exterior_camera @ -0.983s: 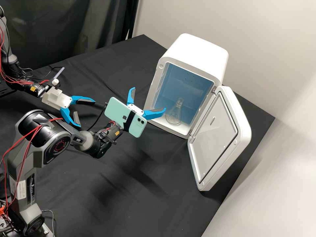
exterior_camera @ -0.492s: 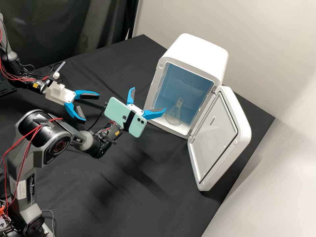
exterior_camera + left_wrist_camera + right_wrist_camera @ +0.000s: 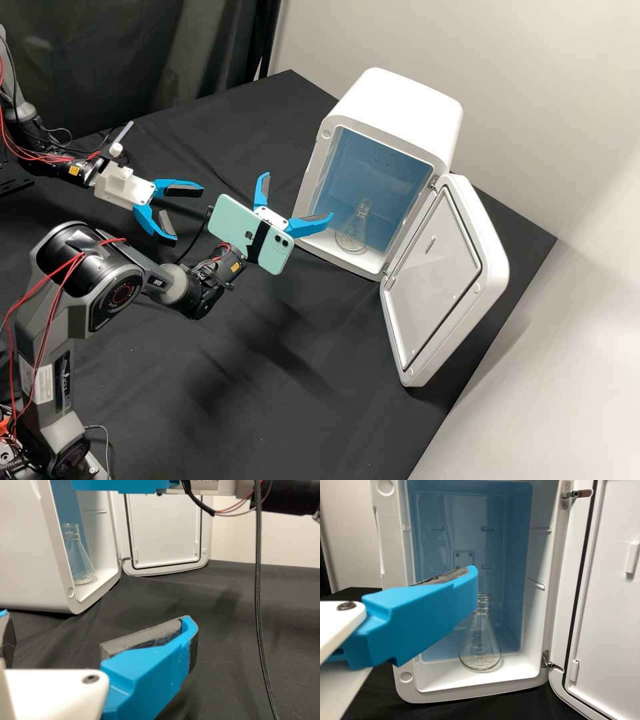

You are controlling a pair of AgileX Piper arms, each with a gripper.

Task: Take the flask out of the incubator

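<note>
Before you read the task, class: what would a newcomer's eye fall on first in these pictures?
The white incubator stands on the bench by the wall, its door swung wide open and its inside blue. A clear flask stands upright on its floor. The right pincer hangs open just outside the opening, apart from the flask.

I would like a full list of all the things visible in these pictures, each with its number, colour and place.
incubator: one, white outside and blue inside, on the bench, door swung open
flask: one, clear glass, upright on the incubator's floor
bench: one, black, under everything
curtain: one, dark, behind the bench
phone: one, mint green, clamped behind the right hand
left hand: one, white and blue, open, over the bench, away from the incubator
right hand: one, white and blue, open, just before the incubator's opening, apart from the flask
</note>
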